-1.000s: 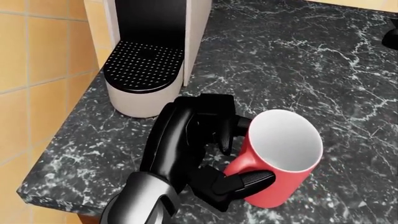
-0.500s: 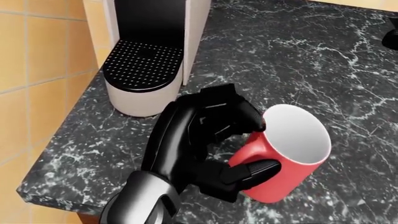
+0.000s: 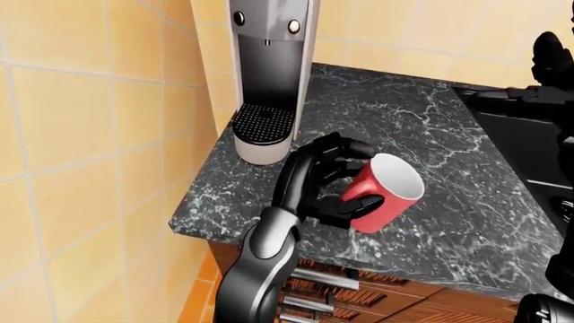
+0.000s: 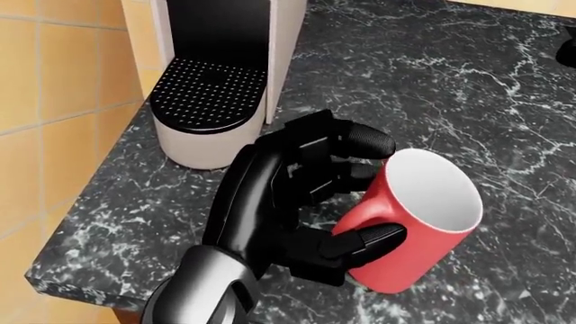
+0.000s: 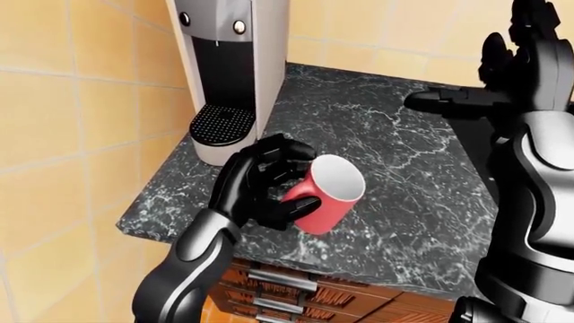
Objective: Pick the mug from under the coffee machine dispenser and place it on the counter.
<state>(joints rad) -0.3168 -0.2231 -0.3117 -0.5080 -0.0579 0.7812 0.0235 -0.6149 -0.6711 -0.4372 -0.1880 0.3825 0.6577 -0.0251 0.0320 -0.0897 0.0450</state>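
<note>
Red mug [image 4: 414,229] sits tilted over the dark marbled counter [image 4: 468,88], its white inside facing up and toward the right of the head view. It is clear of the coffee machine [image 3: 269,67] and lies down and to the right of the machine's perforated drip tray [image 4: 205,94], which is bare. Whether the mug's base touches the stone I cannot tell; the lower edge is right at the surface.

Left hand [image 4: 315,202], glossy black, is at the mug's left side. Upper fingers [image 4: 360,142] uncurl near the rim; the thumb presses across the red wall lower down. The grip is opening to let go of the mug. The mug's handle shows in part between the fingers and the thumb.

Left forearm comes up from the bottom of the head view, grey at the wrist.

Right hand [image 5: 525,50] is up at the top right of the right-eye view, well apart from the mug, fingers spread and holding nothing, thumb pointing left over the counter.

Wall behind the machine is yellow-orange tile [image 3: 81,134]. Below the counter edge, wooden drawer fronts with metal handles [image 5: 278,279]. A black inset surface [image 3: 529,148] sits at the counter's right end in the left-eye view.
</note>
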